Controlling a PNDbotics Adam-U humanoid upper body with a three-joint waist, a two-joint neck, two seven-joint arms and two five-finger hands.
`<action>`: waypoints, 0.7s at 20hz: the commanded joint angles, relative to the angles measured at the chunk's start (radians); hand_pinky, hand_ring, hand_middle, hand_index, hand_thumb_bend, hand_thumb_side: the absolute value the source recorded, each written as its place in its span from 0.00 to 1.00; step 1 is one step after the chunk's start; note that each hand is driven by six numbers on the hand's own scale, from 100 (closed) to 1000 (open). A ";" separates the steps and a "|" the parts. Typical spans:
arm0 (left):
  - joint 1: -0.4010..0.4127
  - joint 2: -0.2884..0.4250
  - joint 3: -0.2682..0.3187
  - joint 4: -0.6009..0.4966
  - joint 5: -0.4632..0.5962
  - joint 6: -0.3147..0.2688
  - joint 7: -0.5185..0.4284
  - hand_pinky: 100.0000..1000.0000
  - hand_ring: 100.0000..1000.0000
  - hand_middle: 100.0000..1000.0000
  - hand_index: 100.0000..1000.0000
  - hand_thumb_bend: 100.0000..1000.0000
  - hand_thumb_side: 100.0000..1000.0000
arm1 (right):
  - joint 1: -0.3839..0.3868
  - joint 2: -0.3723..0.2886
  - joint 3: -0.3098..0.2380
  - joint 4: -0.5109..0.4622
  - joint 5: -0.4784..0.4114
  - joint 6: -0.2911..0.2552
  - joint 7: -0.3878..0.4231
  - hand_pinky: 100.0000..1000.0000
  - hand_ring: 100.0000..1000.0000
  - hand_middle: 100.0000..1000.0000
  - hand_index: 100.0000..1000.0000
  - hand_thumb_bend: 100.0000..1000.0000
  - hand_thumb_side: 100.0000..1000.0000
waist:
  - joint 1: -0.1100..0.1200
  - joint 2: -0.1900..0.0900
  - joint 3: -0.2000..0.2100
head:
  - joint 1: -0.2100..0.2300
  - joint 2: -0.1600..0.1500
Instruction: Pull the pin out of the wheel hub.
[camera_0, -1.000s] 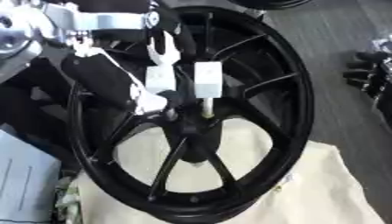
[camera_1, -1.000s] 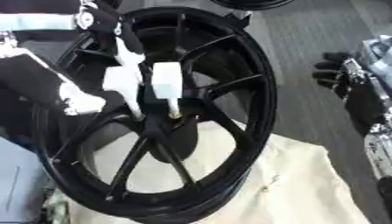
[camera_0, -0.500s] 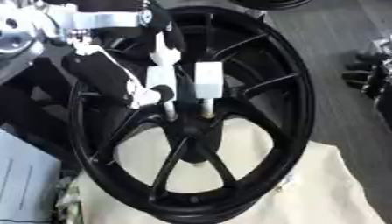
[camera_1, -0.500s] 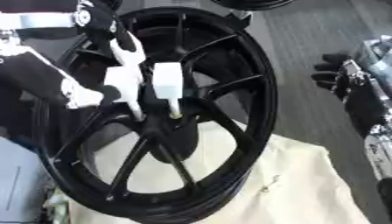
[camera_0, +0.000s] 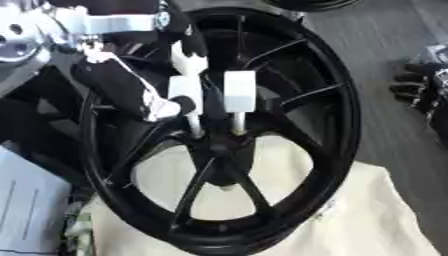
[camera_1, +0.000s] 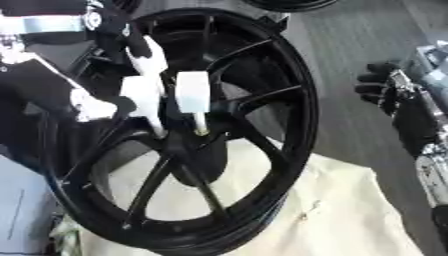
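Note:
A black spoked wheel (camera_0: 337, 125) lies tilted on a cream cloth, its hub (camera_0: 219, 150) at the centre. The pin (camera_0: 239, 95) is a white block with a thin shaft pointing down at the hub's top. My left hand (camera_0: 179, 97) comes in from the upper left. Its white-padded fingers (camera_1: 144, 95) are around a second white block on a shaft, at the pin's left, and the thumb is curled lower left. The contact behind that block is hidden. My right hand (camera_1: 394, 95) rests idle at the right edge, off the wheel.
The cream cloth (camera_0: 367, 215) covers the table under the wheel's lower half. A pale grey box (camera_0: 26, 200) sits at the lower left. Another black wheel's rim (camera_0: 315, 4) shows at the top edge. Grey floor runs along the right.
Almost nothing has changed. The left hand and the pin have stayed over the hub, shifting only slightly. The right hand has not moved.

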 joint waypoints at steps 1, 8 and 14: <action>-0.010 0.027 0.012 0.010 -0.017 0.049 -0.072 0.68 0.59 0.65 0.79 0.28 0.33 | -0.013 -0.033 -0.003 -0.015 0.006 -0.001 0.004 0.84 0.74 0.69 0.82 0.00 0.80 | -0.004 -0.020 -0.001 | 0.004 -0.006; -0.006 0.021 0.007 0.042 -0.044 0.030 -0.085 0.68 0.57 0.63 0.78 0.29 0.34 | -0.016 -0.034 -0.002 -0.014 0.004 0.000 0.006 0.84 0.74 0.69 0.82 0.00 0.80 | -0.003 -0.021 -0.003 | 0.005 -0.006; -0.003 0.013 0.001 0.067 -0.046 0.026 -0.089 0.67 0.56 0.62 0.77 0.28 0.37 | -0.015 -0.034 -0.001 -0.013 0.006 0.001 0.007 0.84 0.74 0.69 0.82 0.00 0.80 | -0.003 -0.019 -0.005 | 0.007 -0.003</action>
